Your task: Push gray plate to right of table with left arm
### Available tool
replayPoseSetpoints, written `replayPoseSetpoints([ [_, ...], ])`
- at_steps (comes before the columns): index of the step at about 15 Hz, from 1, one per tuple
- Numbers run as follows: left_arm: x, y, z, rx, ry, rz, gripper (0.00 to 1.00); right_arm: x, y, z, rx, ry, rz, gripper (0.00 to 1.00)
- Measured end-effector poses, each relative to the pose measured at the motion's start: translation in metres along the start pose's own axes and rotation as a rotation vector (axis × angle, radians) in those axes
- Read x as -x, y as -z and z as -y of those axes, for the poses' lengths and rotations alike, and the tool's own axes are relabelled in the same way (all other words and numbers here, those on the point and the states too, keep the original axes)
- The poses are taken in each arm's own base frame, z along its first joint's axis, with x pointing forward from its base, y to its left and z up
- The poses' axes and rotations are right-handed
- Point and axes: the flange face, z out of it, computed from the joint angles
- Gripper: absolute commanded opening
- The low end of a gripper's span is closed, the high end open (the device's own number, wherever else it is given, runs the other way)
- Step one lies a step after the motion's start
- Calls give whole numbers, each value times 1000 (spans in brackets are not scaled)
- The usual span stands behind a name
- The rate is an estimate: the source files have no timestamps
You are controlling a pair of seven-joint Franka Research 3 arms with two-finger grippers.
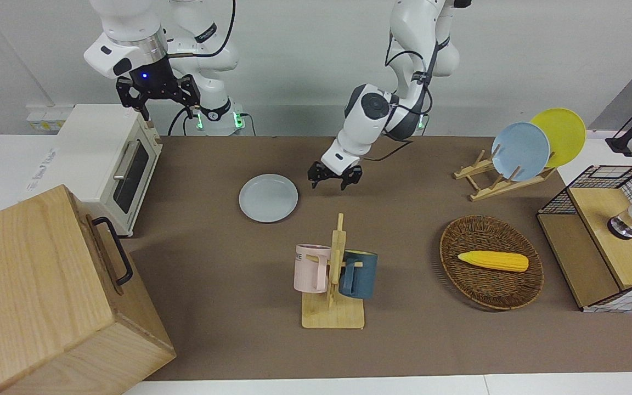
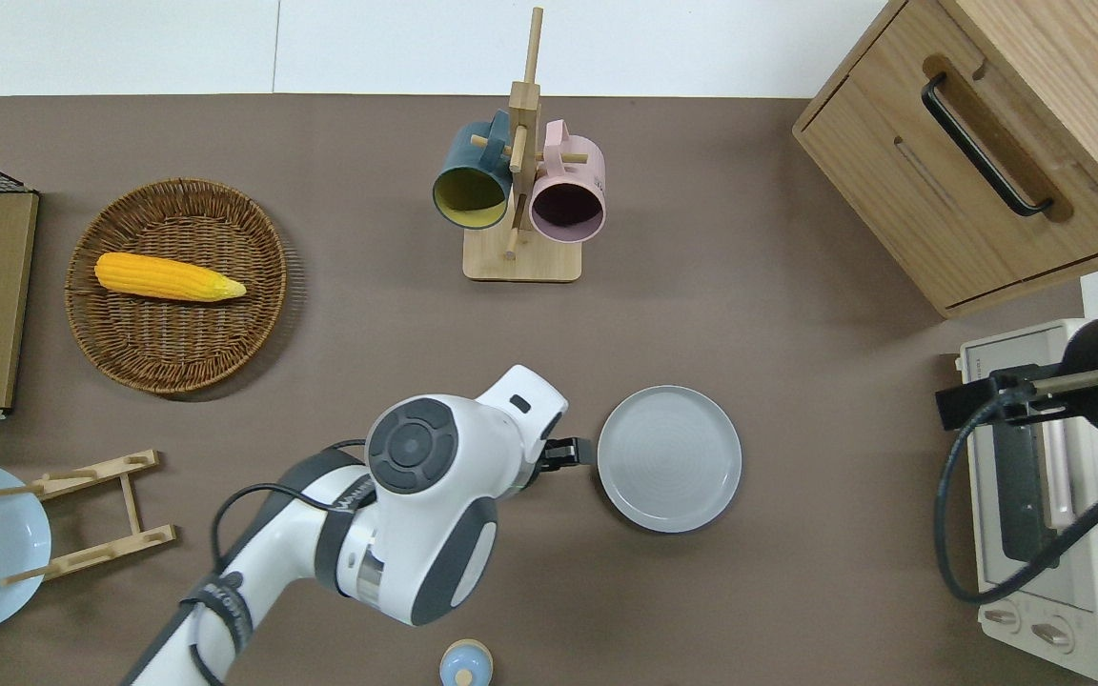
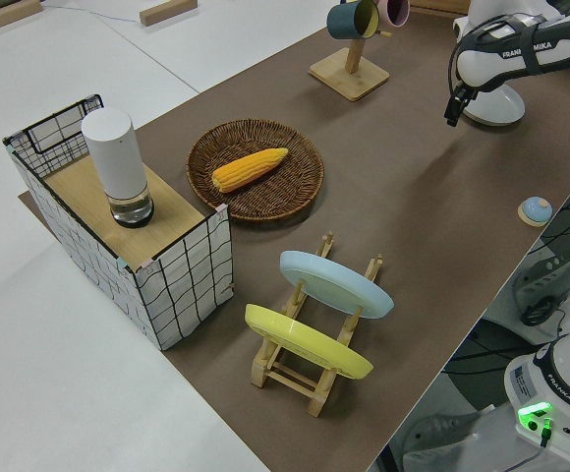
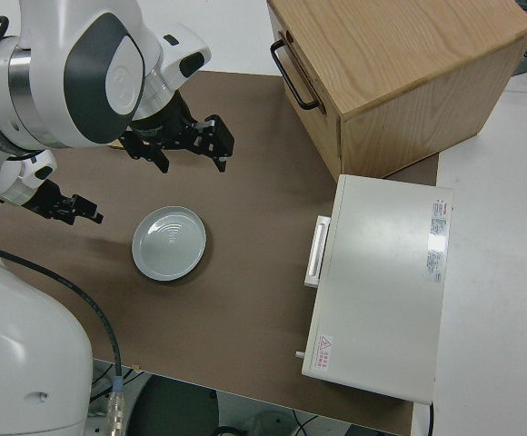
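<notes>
Front view. The gray plate (image 1: pixel 268 198) lies flat on the worktop (image 1: pixel 404 340), between the toaster oven (image 1: pixel 108 164) and the middle of the worktop, nearer to the robots than the mug rack (image 1: pixel 333 280). The left claw (image 1: pixel 335 178) hangs just beside the plate on the side toward the left arm's end, apart from the rim, fingers spread and holding nothing. The right arm is parked; its right claw (image 1: pixel 157 96) also shows spread fingers with nothing between them.

Overhead view. A narrow strip of worktop separates the left claw (image 2: pixel 568 452) from the rim of the gray plate (image 2: pixel 669 458). Open worktop lies between the plate and the toaster oven (image 2: pixel 1045 495).

Left side view. The gray plate (image 3: pixel 494 106) sits partly hidden by the left arm's wrist; the left claw (image 3: pixel 452 108) is clear of the surface.

Right side view. The gray plate (image 4: pixel 169 243) rests level, with concentric rings visible in its well.

Handling. The plate appears rigid, light and probably breakable; on the matte cover it should slide with moderate friction. Judged best contact: the low raised rim on the side facing the left claw, pressed low and through the plate's centre line, since an off-centre push would likely make it pivot away.
</notes>
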Motion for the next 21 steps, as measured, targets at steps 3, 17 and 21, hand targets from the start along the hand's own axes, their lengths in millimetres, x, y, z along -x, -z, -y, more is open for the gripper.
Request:
replayPoseSetpoints([
  [3,-14,50,41,-18,-37,-18,998,0,0,0,0,0,0,996],
  [17,-41,235,140,-204,-54,-123,998,0,0,0,0,0,0,996],
  [21,-41,282,161,-253,-54,-128,998,0,0,0,0,0,0,996],
])
